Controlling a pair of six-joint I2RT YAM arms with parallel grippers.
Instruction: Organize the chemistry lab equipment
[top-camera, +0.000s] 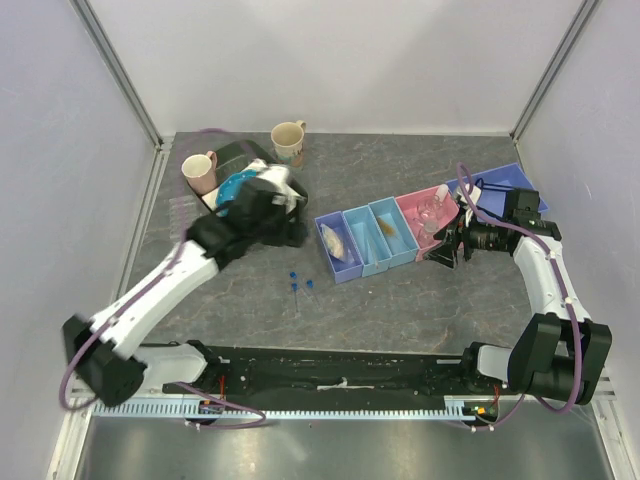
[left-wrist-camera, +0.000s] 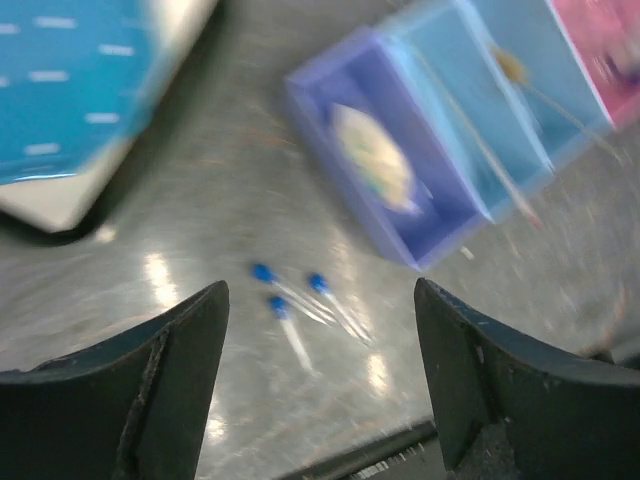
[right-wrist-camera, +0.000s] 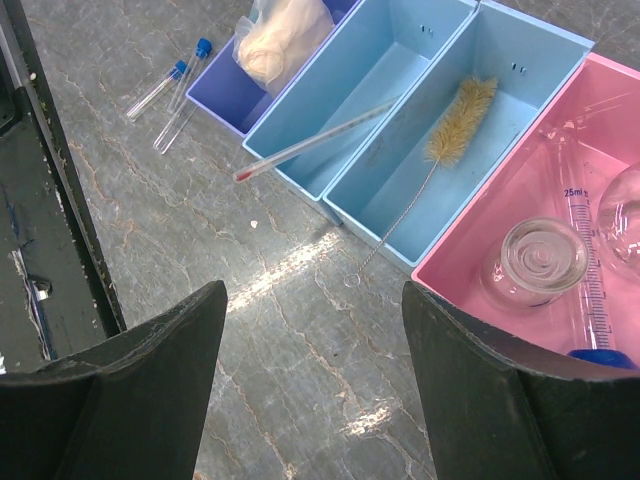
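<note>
Left claw (left-wrist-camera: 320, 295): jaws wide apart. Holds nothing, touches nothing. Hangs over the grey table (left-wrist-camera: 190, 240), above three blue-capped tubes (left-wrist-camera: 295, 300).

Tubes loose on the table top, lying close together and roughly parallel, blue caps at the far end. Just short of the near corner of the purple bin (left-wrist-camera: 400, 215), not touching it.

Right claw (right-wrist-camera: 312, 290): jaws also wide, empty. Hovers over bare table just in front of the bin row, nearest the pink bin (right-wrist-camera: 470, 245).

Bin row, left to right, walls touching:
- Purple bin: whitish bag (right-wrist-camera: 285, 35) crumpled inside, toward the far end.
- First blue bin (right-wrist-camera: 400, 60): thin rod with red tip (right-wrist-camera: 310, 145) slanting across it, resting on the near wall, red tip poking out past the rim.
- Second blue bin (right-wrist-camera: 530, 85): amber brush (right-wrist-camera: 460, 120) lying inside, wire handle running out over the near corner, loop end down at the table.
- Pink bin: small clear flask (right-wrist-camera: 540, 260) seen from above, and beside it the thin cylinder (right-wrist-camera: 585, 250) lying flat, graduations up, blue base toward the near wall. More round glass at the right edge of the wrist view, cut off.

Second purple bin (top-camera: 505, 180) beyond the pink one, at the right wall.

Far left: round blue plate (top-camera: 235, 187) partly under the left arm, pink mug (top-camera: 200, 172) just left of it, cream mug (top-camera: 288, 142) behind. Dark shape (top-camera: 232, 152) between the mugs, possibly the black wire frame; too hidden to confirm.
</note>
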